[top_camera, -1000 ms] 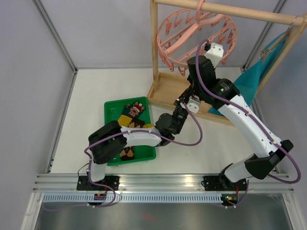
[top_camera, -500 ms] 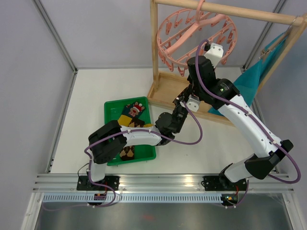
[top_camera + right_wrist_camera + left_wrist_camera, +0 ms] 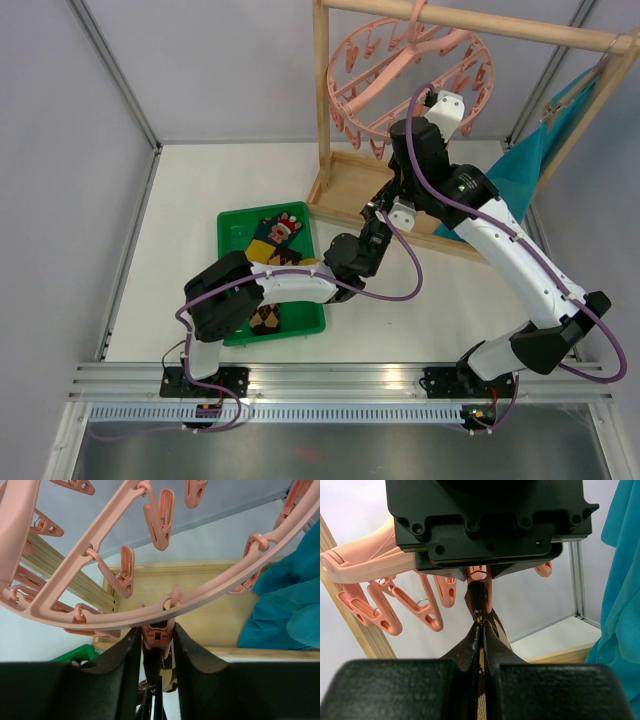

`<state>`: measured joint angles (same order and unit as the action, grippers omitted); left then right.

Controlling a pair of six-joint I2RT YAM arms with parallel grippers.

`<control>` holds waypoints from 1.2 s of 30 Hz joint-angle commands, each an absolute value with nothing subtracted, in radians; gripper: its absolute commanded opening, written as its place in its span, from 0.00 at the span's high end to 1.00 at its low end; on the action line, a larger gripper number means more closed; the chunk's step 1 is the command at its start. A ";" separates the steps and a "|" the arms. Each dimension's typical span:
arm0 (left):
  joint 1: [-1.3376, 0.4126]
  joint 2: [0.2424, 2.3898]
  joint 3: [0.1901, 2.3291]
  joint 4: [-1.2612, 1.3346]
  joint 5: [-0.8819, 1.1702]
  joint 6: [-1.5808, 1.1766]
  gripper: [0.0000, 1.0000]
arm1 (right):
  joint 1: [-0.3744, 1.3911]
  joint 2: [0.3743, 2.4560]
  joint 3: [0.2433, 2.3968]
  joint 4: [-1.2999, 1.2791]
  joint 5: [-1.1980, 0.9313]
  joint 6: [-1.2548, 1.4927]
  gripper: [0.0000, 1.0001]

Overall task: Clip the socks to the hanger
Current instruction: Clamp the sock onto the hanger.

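The round pink hanger (image 3: 400, 75) hangs from the wooden rack, and its ring (image 3: 150, 605) crosses the right wrist view. My right gripper (image 3: 156, 630) is opening around one dangling pink clip (image 3: 159, 630), easing off it. My left gripper (image 3: 481, 632) is shut on a brown-and-tan argyle sock (image 3: 482, 615) and holds it upright. The sock's top edge sits in that clip's mouth (image 3: 480, 587). In the top view both grippers meet under the hanger, left (image 3: 376, 225) just below right (image 3: 392, 205). More socks (image 3: 280, 232) lie in the green tray.
The green tray (image 3: 262, 209) sits left of centre on the table. The wooden rack's post (image 3: 322, 100) and base (image 3: 345, 190) stand close behind the grippers. A large teal cloth (image 3: 520, 165) hangs at the right. Other pink clips (image 3: 385, 612) dangle nearby.
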<state>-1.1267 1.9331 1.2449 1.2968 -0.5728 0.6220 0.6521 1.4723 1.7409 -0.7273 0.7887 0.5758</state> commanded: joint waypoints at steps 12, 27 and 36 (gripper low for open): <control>-1.121 1.928 1.292 1.318 -0.572 0.578 0.94 | 0.650 1.425 1.752 -0.681 0.761 0.555 0.31; -1.131 1.453 0.986 0.884 -0.663 0.235 0.31 | 0.650 1.203 1.614 -0.669 0.586 0.511 0.24; -1.075 1.065 0.953 -0.124 -0.885 -0.330 0.25 | 0.650 1.017 1.471 -0.652 0.448 0.480 0.19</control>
